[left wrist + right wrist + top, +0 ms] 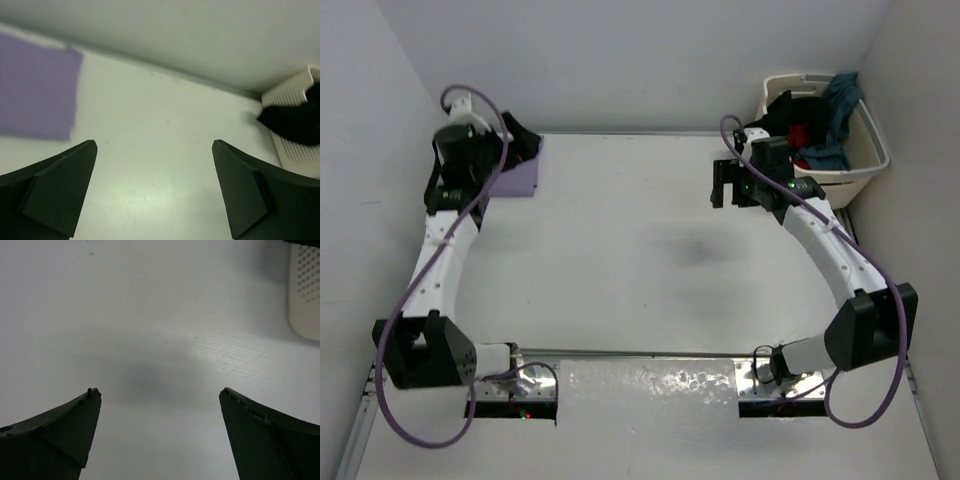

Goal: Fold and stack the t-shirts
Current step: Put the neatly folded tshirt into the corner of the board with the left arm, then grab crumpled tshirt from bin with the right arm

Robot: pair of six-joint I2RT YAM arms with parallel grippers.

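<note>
Claws of both arms stand wide and empty above the white table (620,270).

Nearest, the right gripper (728,186) hangs over the bare right side of the table, its jaws far apart with nothing between them. Further, at the far left corner, the left gripper (520,140) has its jaws spread wide too and holds nothing. It is close to the lavender purple cloth t-shirt (515,180), which lies flat as a folded rectangle with straight edges. At the far right corner stands the cream plastic laundry basket (875,150) with perforated walls. Crumpled together inside are the black t-shirt (785,110), the red t-shirt (805,133) and the teal blue t-shirt (840,100). The black one hangs over the basket's wall.
</note>
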